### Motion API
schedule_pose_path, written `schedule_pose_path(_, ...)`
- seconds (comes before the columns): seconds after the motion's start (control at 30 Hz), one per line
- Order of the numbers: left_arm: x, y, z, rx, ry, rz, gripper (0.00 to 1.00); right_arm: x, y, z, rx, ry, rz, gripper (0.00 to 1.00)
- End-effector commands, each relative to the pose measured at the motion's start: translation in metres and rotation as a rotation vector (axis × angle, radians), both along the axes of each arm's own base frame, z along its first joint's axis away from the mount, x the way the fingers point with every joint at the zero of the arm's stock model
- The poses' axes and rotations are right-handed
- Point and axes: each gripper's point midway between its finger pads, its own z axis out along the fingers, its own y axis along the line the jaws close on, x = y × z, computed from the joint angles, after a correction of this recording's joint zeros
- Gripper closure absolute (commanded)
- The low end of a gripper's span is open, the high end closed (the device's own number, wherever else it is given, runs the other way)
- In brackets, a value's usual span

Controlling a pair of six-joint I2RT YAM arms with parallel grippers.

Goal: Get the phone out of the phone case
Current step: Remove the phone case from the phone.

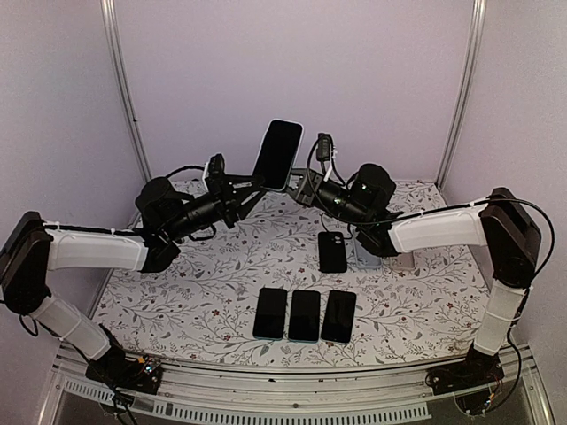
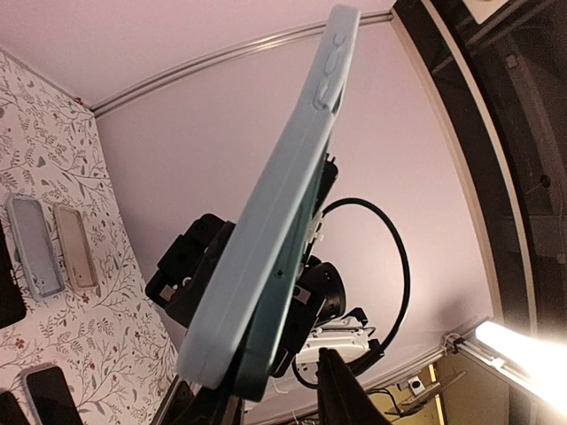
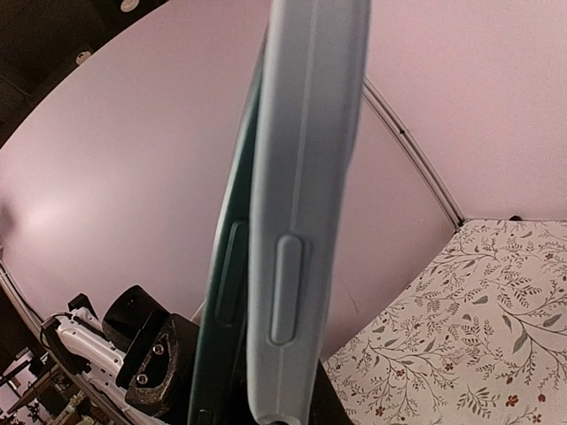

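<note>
Phone (image 1: 279, 155) in pale blue case (image 2: 266, 221): tilted upright in the air over the back of the desk (image 1: 213, 301), between both arms | right fingers (image 3: 328, 412): clamped on its lower edge | left fingers (image 2: 341, 390): at its bottom end, cannot tell if gripping

- Overhead view: soft, even light with a lilac cast, rather dim. Shadows on the worktop (image 1: 177, 292) are faint.
- Left wrist view: a lamp (image 2: 523, 350) at 4 o'clock is blown out to white glare. The straight rail (image 2: 239, 51) at 12 o'clock bows from lens distortion.
- Right wrist view: the phone case (image 3: 306, 204) sits very close to the lens and looks soft, its 9 o'clock side in shade.
</note>
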Motion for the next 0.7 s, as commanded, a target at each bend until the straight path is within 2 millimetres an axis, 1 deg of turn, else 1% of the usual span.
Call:
schedule_pose_path(0.0,0.0119,0.0126,0.0165,-0.046,-0.060,0.065,0.72,-0.0292,0.0072,0.0159,-0.006,-0.060,0.074,1.00)
schedule_pose_path(0.33,0.0119,0.0121,0.0128,-0.041,-0.053,0.058,0.86,-0.0306,0.0072,0.0113,-0.024,-0.056,0.065,1.00)
schedule_pose_path(0.5,0.0118,0.0120,0.0108,-0.034,-0.050,0.059,0.91,-0.0289,0.0046,0.0110,-0.027,-0.052,0.050,1.00)
schedule_pose_path(0.67,0.0107,0.0114,0.0079,-0.015,-0.048,0.055,0.93,-0.0245,0.0011,0.0083,-0.039,-0.033,0.014,1.00)
